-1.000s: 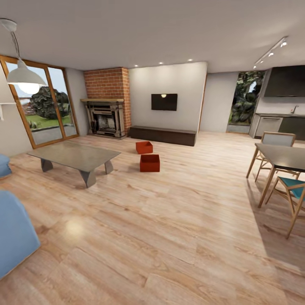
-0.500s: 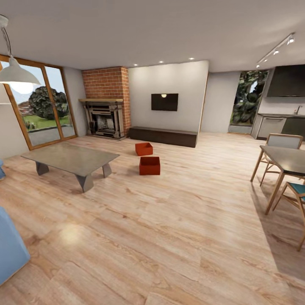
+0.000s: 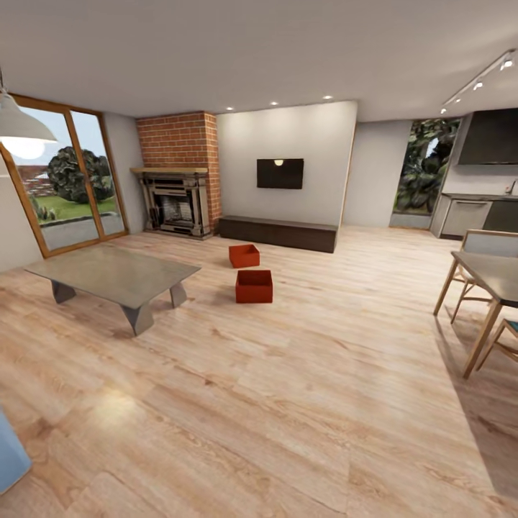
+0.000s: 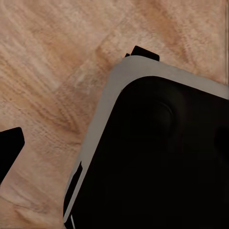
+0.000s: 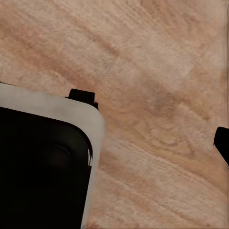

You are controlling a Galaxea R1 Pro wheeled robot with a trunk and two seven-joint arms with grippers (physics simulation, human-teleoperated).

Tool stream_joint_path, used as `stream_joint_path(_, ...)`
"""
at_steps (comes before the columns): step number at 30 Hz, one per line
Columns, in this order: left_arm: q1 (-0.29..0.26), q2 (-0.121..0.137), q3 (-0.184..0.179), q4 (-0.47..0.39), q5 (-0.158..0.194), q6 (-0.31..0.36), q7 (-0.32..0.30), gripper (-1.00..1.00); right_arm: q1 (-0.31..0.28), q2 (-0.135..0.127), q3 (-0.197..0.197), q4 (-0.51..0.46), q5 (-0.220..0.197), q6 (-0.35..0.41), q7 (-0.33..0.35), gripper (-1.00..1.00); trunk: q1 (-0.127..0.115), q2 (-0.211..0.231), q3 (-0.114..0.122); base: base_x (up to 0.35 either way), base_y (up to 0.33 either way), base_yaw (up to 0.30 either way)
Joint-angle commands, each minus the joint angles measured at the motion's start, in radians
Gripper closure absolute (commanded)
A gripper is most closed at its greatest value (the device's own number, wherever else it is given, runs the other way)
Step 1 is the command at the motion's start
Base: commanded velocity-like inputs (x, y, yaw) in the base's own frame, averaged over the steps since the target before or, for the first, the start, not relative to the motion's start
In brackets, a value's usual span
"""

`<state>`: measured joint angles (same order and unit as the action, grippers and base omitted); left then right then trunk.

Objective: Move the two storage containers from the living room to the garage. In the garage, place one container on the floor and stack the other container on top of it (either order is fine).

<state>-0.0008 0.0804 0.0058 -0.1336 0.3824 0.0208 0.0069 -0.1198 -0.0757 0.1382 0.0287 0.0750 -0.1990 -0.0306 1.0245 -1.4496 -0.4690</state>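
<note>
- Living room: light wood plank floor point(image 3: 302, 374), red brick fireplace point(image 3: 176, 180) at the far wall, black wall TV point(image 3: 280, 173) and a long dark low bench point(image 3: 278, 232) beneath it are seen from the head view.
- Two storage containers: both orange-red bins are set on the plank floor, in front of the bench and beside the grey coffee table point(image 3: 115, 273).
- Nearer container point(image 3: 254, 285): open-topped, upright, its inside largely hidden by the front wall; what is inside cannot be told.
- Farther container point(image 3: 244, 255): open-topped, upright, placed just behind the nearer one and apart from it; its visible inner wall is bare, the bottom is not seen.
- Glass doors point(image 3: 68, 180) with a wooden frame are noted at the left, with greenery beyond.
- A white pendant lamp point(image 3: 21, 124) is hung at the upper left.
- A dining table point(image 3: 489, 277) with wooden chairs is recorded at the right edge; kitchen cabinets point(image 3: 471, 214) are seen behind it.
- A blue cushioned piece point(image 3: 11, 457) is cut off at the lower left corner.
- Left wrist view: a black, grey-edged part of the robot's base point(image 4: 157, 157) is seen over the planks; a dark tip point(image 4: 9, 150) at the picture's edge is too little to judge, so the left claw's state cannot be told.
- Right wrist view: the same kind of black, grey-edged body point(image 5: 45, 162) is seen over the planks; a dark tip point(image 5: 223, 143) at the edge is too little to judge, so the right claw's state cannot be told.
</note>
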Motion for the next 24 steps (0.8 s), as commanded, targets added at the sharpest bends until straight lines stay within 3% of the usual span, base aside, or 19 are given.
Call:
stream_joint_path(1,0.0,0.0,0.0,-0.001,0.004,0.002,0.001,-1.0,-0.001,0.0,0.003,0.003,0.008,-0.005,-0.003,-1.0,0.001,0.0,-0.001,0.324,0.0,0.0)
stream_joint_path(24,0.0,0.0,0.0,-0.001,0.003,0.002,0.001,-1.0,-0.001,0.0,0.001,0.003,0.008,-0.006,-0.003,-1.0,0.001,0.0,-0.001,0.324,0.025,0.0)
